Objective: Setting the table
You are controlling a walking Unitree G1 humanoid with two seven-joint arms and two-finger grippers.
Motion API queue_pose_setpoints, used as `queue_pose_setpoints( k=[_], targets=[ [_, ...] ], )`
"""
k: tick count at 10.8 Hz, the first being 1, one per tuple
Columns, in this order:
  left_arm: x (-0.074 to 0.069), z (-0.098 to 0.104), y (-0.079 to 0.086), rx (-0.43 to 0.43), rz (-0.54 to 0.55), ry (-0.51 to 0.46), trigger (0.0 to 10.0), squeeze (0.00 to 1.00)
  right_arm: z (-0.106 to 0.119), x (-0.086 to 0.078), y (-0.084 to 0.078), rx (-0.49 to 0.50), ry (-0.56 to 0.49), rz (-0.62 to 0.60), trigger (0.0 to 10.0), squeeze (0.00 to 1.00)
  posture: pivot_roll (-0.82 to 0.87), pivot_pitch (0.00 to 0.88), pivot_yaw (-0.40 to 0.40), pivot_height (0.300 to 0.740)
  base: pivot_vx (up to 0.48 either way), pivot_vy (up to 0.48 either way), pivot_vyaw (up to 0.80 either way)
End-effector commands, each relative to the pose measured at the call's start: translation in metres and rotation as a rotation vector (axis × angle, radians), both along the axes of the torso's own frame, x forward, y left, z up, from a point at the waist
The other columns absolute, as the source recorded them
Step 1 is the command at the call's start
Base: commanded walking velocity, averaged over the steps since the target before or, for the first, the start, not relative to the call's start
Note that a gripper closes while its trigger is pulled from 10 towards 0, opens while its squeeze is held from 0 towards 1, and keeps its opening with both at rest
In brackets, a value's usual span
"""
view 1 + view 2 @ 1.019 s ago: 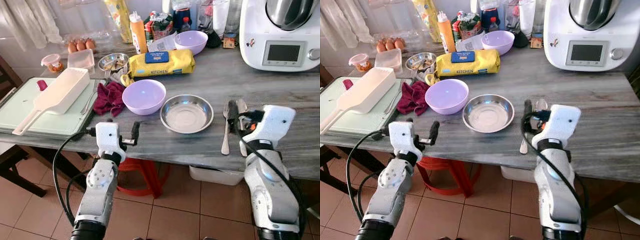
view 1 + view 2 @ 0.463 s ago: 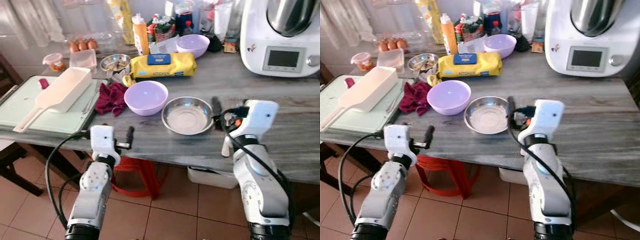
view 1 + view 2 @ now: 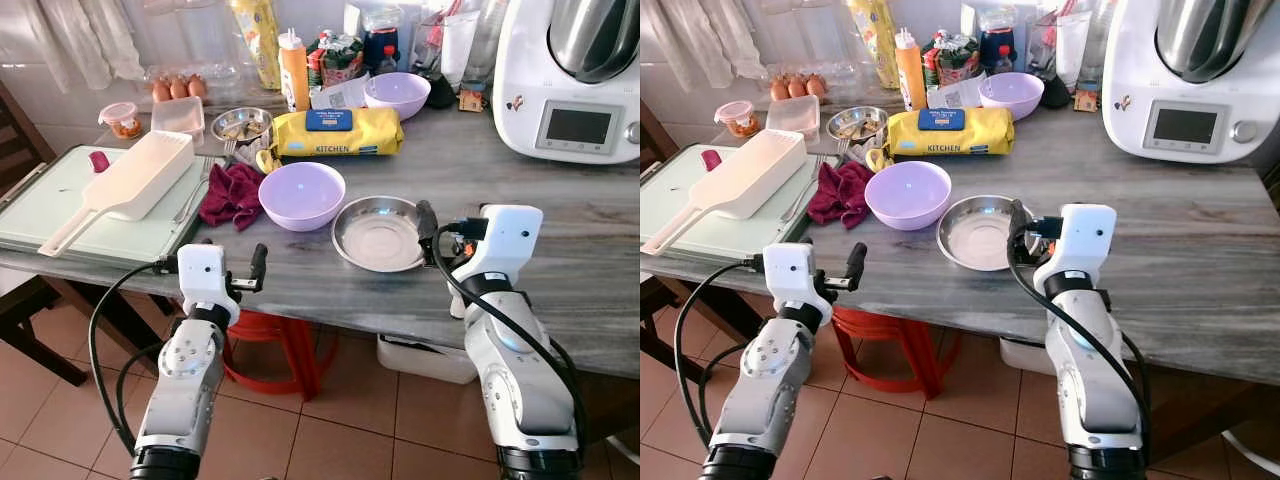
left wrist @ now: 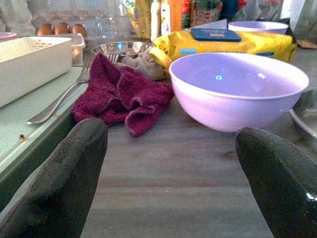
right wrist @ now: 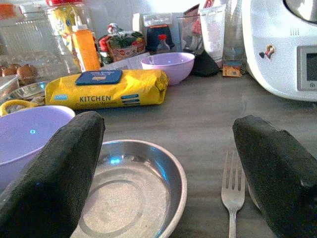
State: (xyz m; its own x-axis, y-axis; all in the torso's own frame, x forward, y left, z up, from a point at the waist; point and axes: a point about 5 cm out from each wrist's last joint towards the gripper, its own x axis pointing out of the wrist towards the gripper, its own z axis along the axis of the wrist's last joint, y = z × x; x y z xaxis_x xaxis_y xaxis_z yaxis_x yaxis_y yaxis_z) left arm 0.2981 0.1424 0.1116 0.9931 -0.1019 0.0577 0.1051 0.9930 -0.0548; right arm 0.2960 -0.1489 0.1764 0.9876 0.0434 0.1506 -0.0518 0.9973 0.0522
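Your right gripper is spread wide, holding nothing, just over the steel plate, which is empty; a fork lies right beside that plate. Your left gripper is also wide, near the empty purple bowl left of the plate

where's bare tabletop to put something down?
Widest bare stretch: table to the right of the right gripper, in front of the white kitchen machine. A narrower strip runs along the near edge before the lilac bowl and steel plate. The back, around the yellow pack, is crowded.
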Motion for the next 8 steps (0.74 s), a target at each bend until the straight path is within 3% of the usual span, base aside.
queue_pose_setpoints(
  k=[1, 8],
  targets=[
    [-0.0013, 0.0015, 0.0009, 0.002, 0.007, -0.002, 10.0, 0.0, -0.0047, 0.0017, 0.0014, 0.007, 0.02, 0.0, 10.0, 0.0, -0.07, 0.031, 0.069, 0.74, 0.0, 0.0, 0.0],
    [0.0076, 0.006, -0.0088, 0.011, -0.047, -0.006, 10.0, 0.0, -0.0117, 0.0031, 0.0062, 0.03, 0.044, -0.003, 10.0, 0.0, -0.08, 0.016, 0.097, 0.74, 0.0, 0.0, -0.76]
  ],
)
